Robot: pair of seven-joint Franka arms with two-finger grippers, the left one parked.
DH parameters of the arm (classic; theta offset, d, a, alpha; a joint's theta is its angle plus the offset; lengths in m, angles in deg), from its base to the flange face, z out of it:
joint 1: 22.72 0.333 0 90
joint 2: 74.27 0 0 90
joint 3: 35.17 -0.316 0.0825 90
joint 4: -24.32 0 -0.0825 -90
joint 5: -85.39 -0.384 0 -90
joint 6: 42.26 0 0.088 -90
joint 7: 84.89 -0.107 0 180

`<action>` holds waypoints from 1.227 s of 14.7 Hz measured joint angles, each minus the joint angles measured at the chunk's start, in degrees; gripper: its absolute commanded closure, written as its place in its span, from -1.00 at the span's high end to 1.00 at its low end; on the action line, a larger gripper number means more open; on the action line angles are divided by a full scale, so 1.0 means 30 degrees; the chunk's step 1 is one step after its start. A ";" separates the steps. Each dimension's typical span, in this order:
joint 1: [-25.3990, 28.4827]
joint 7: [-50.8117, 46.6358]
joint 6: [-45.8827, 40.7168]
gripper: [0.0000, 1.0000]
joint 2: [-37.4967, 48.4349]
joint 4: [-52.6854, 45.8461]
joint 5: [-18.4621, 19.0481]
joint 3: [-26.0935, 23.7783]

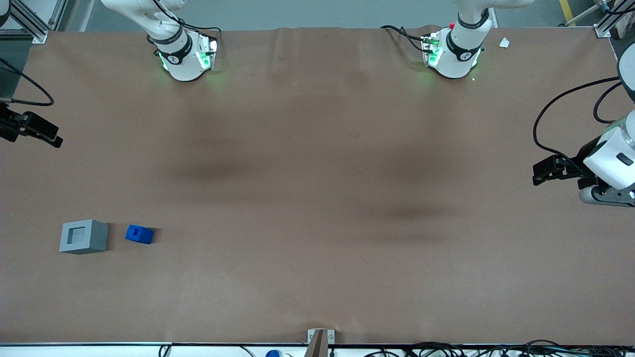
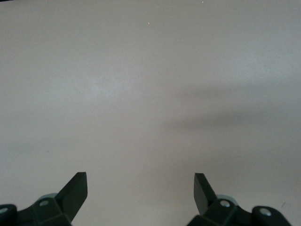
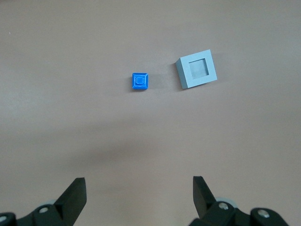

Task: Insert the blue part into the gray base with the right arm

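Counter (image 1: 317, 173): brown, bearing both task items toward the working arm's end, at the side nearer the front camera.

Base (image 1: 83, 237): upright, recess facing up and unfilled. The wrist view shows the recess (image 3: 197, 68) plainly.

Part (image 1: 139, 234): on the counter just beside the base, not touching it, stepped face up.

Claw (image 3: 138, 190): released, fingers spread wide, holding nothing. It hangs high above the counter, well apart from both items. In the front view it sits at the frame edge (image 1: 30, 130), with the arm carrying it cut off.

Step in hand, by my judgement: approach, with no grasp yet made. Your next move is to centre the claw over the part, descend and close on its sides.

Not determinable: the recess depth and the part's underside, so you cannot confirm the fit from here.
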 measured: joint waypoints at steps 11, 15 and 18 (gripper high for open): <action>0.0000 0.0042 -0.0007 1.00 -0.0081 0.0001 -0.0009 0.0005; 0.0007 0.0046 0.0519 1.00 -0.1007 0.0075 -0.0028 -0.0022; 0.0015 0.0037 0.1831 1.00 -0.2457 0.0327 -0.0028 -0.0030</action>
